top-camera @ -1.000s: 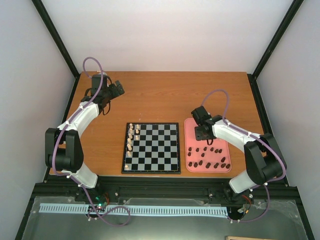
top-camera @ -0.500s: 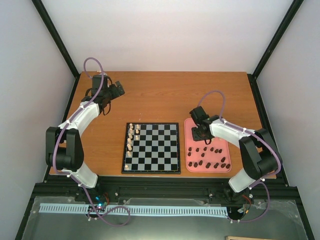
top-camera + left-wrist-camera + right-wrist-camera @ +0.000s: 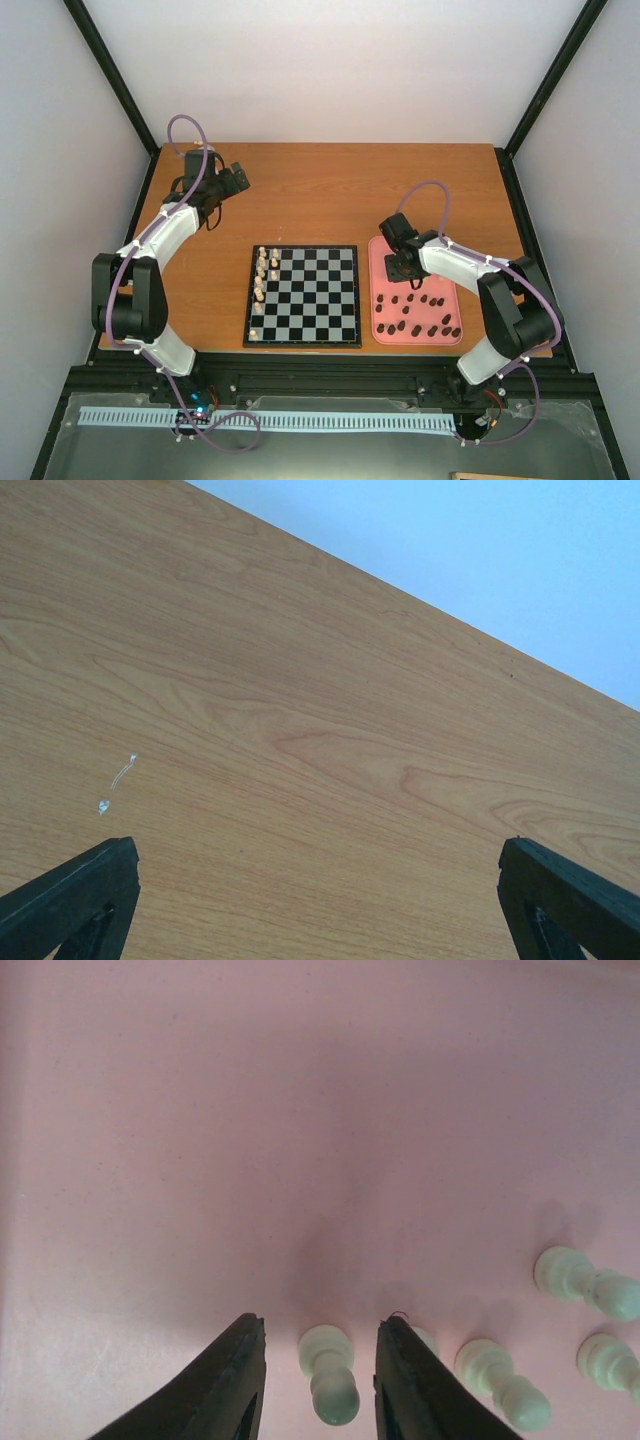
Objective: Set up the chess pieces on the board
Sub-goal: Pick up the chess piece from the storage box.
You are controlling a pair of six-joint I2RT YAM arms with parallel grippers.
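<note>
The board (image 3: 320, 300) lies at the table's middle front, with several cream chess pieces (image 3: 261, 275) standing in its two left columns. Several dark pieces (image 3: 415, 315) stand on the near half of the pink tray (image 3: 445, 290). My right gripper (image 3: 398, 268) is low over the tray's far left part. In the right wrist view it (image 3: 322, 1322) is open, its jaws either side of a pale pawn (image 3: 330, 1370) standing on the tray (image 3: 300, 1110), not touching it. My left gripper (image 3: 236, 178) is open and empty over bare wood (image 3: 315, 850) at the far left.
Other pale pieces (image 3: 500, 1380) (image 3: 585, 1280) stand on the tray just right of my right fingers. The tray sits close against the board's right edge. Black frame posts stand at the table's far corners.
My right gripper has shifted only very slightly, then held still. The left arm has not moved.
</note>
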